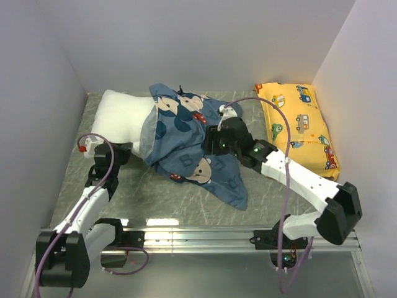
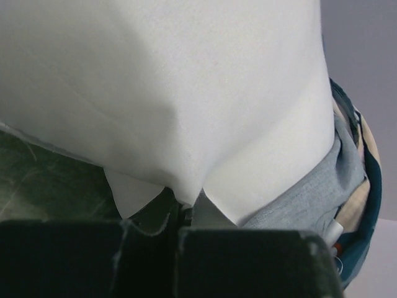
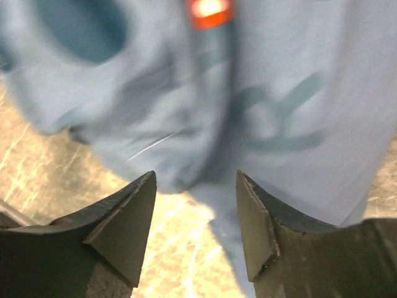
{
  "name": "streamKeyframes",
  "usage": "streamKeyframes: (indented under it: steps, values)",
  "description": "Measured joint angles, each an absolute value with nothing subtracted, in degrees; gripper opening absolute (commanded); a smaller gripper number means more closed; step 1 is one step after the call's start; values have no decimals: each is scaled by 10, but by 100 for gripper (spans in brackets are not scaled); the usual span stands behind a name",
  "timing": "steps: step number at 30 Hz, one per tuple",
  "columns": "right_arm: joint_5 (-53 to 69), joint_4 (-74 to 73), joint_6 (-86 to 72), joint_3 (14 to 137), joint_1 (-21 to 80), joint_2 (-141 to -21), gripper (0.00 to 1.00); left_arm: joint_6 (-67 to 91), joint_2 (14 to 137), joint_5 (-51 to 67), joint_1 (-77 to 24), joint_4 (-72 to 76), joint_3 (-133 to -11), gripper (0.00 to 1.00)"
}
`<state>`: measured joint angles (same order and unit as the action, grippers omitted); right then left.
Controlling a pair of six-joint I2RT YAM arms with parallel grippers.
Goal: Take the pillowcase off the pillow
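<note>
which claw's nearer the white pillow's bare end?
Left. The left claw is shut on the pillow at its near edge. The right claw is open beside the pillowcase, off to the bare end's right.

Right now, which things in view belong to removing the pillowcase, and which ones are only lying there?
For the job:
- pillowcase, covering the pillow's right end
- white pillow
- left gripper, shut on the pillow's edge
- right gripper, open at the pillowcase

Just lying about:
- yellow car-print pillow, far right, apart from both
</note>
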<state>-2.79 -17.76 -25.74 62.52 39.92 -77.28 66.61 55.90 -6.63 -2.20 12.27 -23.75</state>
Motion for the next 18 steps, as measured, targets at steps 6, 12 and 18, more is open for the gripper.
streamKeyframes:
  steps: [6, 12, 18]
  values:
    - [-100, -185, -252, 635, 540, -729, 66, 656, 511, -78, -46, 42, -271, 0]
    - [-173, -192, -245, 667, 647, -809, 70, 649, 506, -82, -63, -27, -319, 0]
    - [-248, -215, -214, 758, 688, -932, 72, 637, 487, -83, -74, -84, -364, 0]
